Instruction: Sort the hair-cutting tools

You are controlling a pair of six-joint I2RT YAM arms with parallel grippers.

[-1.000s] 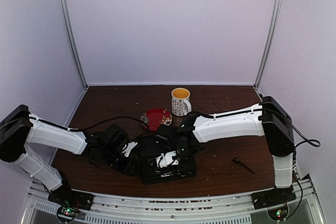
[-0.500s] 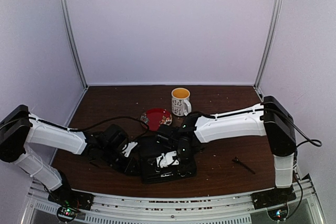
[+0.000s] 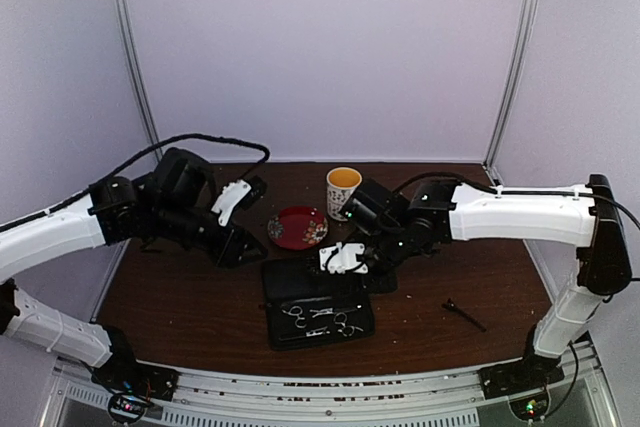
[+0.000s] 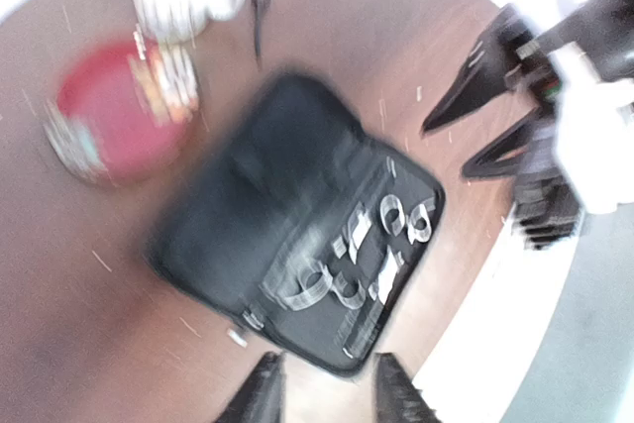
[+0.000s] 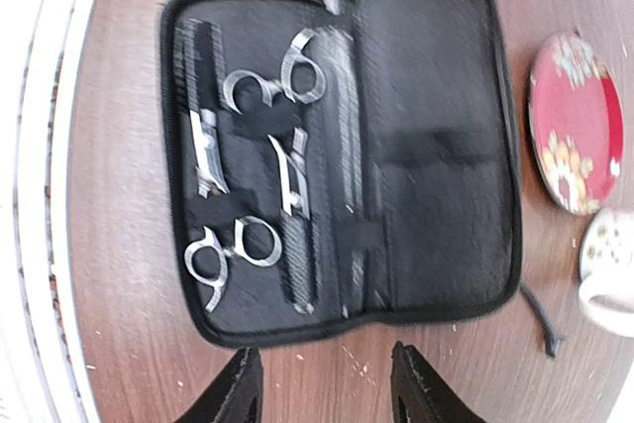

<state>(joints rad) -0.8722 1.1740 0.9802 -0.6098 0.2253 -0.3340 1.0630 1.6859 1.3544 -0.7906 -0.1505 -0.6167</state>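
Observation:
The black zip case [image 3: 300, 282] lies open near the table's front edge. Two silver scissors [image 3: 297, 315] [image 3: 346, 325] are strapped in its near half. The right wrist view shows them clearly, one [image 5: 277, 86] above the other [image 5: 228, 250], beside a dark comb-like strip [image 5: 203, 56]. A thin black clip [image 3: 463, 314] lies on the table right of the case. Another [image 4: 260, 22] lies by the mug. My left gripper [image 3: 240, 245] hovers open and empty above the case's far left corner. My right gripper [image 3: 378, 277] hovers open and empty above its far right corner.
A red patterned saucer [image 3: 298, 227] and a white mug [image 3: 344, 192] stand behind the case. The table's metal front rail [image 3: 330, 387] runs close below the case. White walls enclose the table on three sides.
Both grippers were down on the case. They have lifted off and drawn back, the left arm up and to the left. The open case now shows the scissors.

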